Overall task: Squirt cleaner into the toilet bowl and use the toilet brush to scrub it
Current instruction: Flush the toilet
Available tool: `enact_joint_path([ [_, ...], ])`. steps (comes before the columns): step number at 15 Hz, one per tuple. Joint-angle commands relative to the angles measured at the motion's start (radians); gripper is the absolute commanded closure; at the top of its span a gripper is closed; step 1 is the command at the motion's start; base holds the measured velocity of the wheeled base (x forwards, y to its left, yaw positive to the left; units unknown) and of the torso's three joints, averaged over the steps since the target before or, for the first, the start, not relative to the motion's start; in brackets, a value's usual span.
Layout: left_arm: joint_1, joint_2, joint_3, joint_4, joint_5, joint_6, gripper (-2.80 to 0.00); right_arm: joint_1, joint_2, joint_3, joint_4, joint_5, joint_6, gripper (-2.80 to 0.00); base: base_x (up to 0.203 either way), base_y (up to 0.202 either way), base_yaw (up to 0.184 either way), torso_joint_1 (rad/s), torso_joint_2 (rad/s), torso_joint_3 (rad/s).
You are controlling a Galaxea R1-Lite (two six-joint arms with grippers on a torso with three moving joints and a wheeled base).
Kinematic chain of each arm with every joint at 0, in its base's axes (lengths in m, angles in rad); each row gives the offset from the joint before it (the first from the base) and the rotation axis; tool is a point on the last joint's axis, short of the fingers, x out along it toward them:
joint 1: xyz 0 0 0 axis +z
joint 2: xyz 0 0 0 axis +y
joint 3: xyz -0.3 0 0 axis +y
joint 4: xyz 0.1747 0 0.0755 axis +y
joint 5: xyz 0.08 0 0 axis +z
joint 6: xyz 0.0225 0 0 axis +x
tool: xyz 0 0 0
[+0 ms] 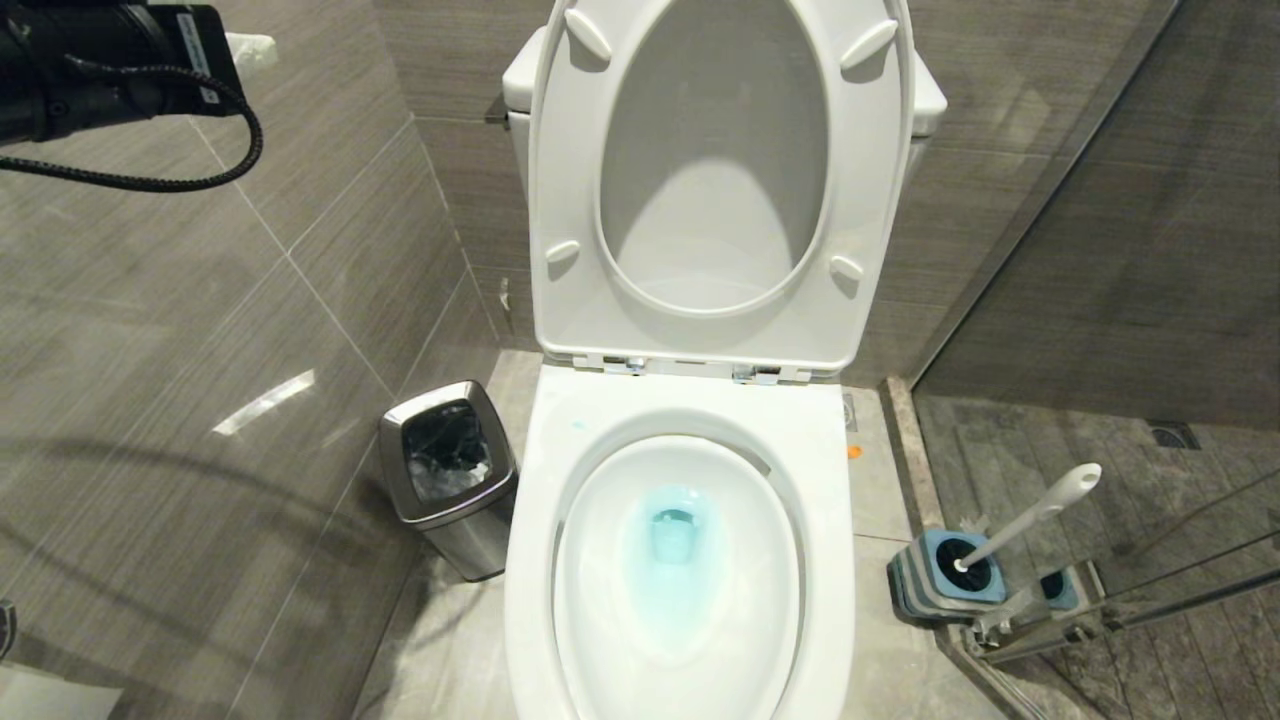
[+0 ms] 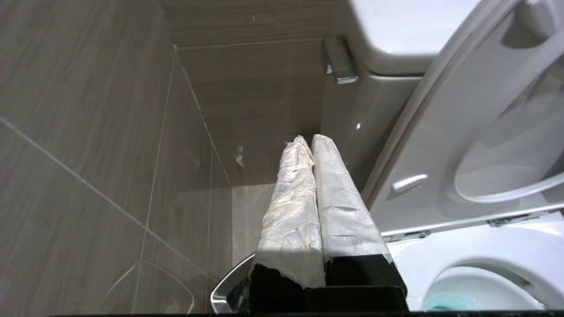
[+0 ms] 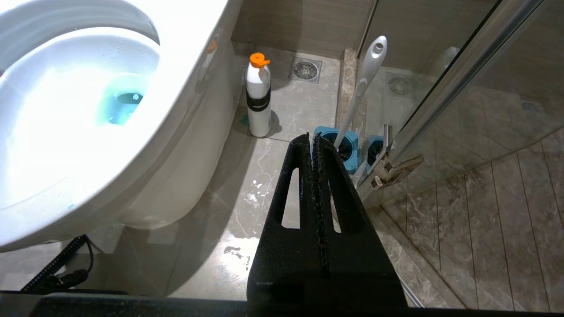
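Note:
The white toilet bowl (image 1: pixel 600 570) stands in the middle with seat and lid (image 1: pixel 570 250) raised. Turquoise cleaner (image 1: pixel 672 555) pools at its bottom, also seen in the right wrist view as cleaner (image 3: pixel 116 103). The toilet brush (image 1: pixel 1030 512) leans by its white handle in a blue holder (image 1: pixel 925 580) on the floor right of the toilet. My left gripper (image 1: pixel 255 47) hovers high at the left, near the wall; its white-wrapped fingers (image 2: pixel 326 185) are pressed together and hold nothing. My right gripper (image 3: pixel 311 137) hangs low, shut and empty, pointing at the brush (image 3: pixel 361 83).
A steel bin (image 1: pixel 450 475) stands on the floor left of the toilet. A white bottle with an orange cap (image 3: pixel 258 97) stands on the floor beside the bowl. A glass shower partition (image 1: pixel 1100 300) with a metal hinge (image 3: pixel 394 169) closes off the right side.

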State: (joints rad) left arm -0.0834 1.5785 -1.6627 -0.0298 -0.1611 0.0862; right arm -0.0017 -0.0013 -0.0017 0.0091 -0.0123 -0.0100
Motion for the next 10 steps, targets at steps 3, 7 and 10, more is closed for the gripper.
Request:
enact_joint_path([
  [3, 0.021, -0.006, -0.005, 0.003, 0.012, -0.002, 0.0, 0.0, 0.0, 0.0, 0.0, 0.0, -0.001, 0.0, 0.0, 0.0, 0.0, 0.0, 0.0, 0.0],
  [7, 0.021, -0.025, -0.001, 0.007, 0.028, 0.018, 0.0, 0.0, 0.001, 0.0, 0.0, 0.0, -0.001, 0.0, 0.0, 0.0, 0.0, 0.0, 0.0, 0.0],
  [10, 0.021, -0.032, -0.003, 0.033, 0.029, 0.018, 0.0, 0.0, 0.0, 0.0, 0.0, 0.0, -0.001, 0.0, 0.0, 0.0, 0.0, 0.0, 0.0, 0.0],
])
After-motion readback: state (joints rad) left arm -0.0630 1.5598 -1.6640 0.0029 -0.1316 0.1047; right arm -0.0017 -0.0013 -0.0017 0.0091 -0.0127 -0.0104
